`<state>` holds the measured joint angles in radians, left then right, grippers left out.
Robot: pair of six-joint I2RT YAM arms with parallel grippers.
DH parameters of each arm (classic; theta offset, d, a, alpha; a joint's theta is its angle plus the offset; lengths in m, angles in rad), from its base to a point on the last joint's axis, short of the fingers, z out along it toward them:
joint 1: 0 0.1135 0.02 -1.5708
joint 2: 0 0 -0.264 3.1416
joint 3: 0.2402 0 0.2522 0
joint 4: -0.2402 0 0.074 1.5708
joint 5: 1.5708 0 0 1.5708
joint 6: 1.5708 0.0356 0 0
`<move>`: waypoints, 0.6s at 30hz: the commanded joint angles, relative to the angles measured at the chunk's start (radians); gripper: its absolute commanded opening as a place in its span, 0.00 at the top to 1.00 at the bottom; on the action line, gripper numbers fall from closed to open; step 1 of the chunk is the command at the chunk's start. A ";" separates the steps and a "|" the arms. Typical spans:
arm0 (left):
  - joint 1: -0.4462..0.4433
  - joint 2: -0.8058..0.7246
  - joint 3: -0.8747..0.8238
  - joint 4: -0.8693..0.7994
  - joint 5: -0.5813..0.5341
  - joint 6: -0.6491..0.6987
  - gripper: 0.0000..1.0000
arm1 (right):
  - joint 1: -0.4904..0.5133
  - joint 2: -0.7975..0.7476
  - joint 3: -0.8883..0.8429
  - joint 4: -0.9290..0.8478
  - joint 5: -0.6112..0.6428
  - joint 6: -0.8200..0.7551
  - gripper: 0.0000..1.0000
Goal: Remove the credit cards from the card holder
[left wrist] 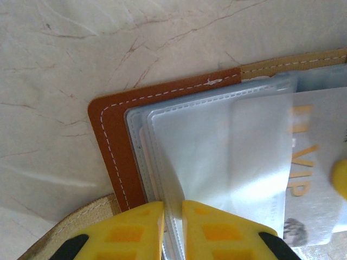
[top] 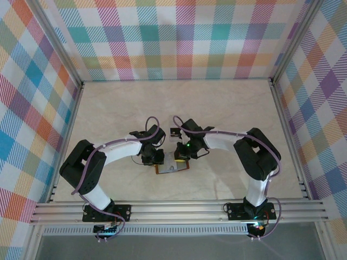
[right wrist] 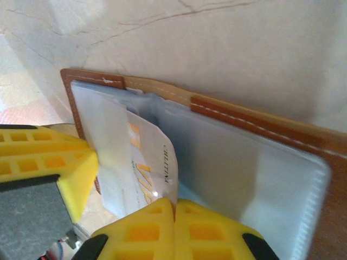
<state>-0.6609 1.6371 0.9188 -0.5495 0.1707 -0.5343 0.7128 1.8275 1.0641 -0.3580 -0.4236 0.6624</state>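
Observation:
The brown leather card holder (top: pixel 172 168) lies open on the table between both arms. In the left wrist view my left gripper (left wrist: pixel 173 208) is shut on the edge of the holder's clear plastic sleeves (left wrist: pixel 211 151), beside the stitched brown cover (left wrist: pixel 111 146). A pale whitish credit card (right wrist: pixel 143 162) with gold lettering sticks partway out of a sleeve, and my right gripper (right wrist: pixel 174 205) is shut on its lower corner. The same card (left wrist: pixel 312 162) shows at the right of the left wrist view. A dark card lies on the table behind the holder; any other cards are hidden in the sleeves.
The marble-patterned tabletop (top: pixel 179 103) stretches behind the holder, bounded by checked walls and metal rails (top: pixel 179 208) at the near edge. The two grippers (top: pixel 156 160) (top: pixel 183 157) stand close together, a finger of the left one (right wrist: pixel 49 162) right beside the card.

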 commanded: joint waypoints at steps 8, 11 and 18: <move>-0.016 0.003 -0.041 -0.010 -0.034 0.009 0.82 | -0.005 -0.062 0.092 -0.276 0.152 -0.123 0.94; -0.016 0.003 -0.039 -0.009 -0.028 0.010 0.82 | -0.004 -0.053 0.105 -0.283 0.135 -0.132 0.94; -0.016 0.000 -0.035 -0.016 -0.030 0.016 0.82 | -0.002 -0.037 0.117 -0.288 0.130 -0.136 0.93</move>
<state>-0.6609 1.6314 0.9123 -0.5438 0.1707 -0.5331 0.7128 1.7821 1.1587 -0.5968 -0.3126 0.5545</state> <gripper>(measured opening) 0.175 0.064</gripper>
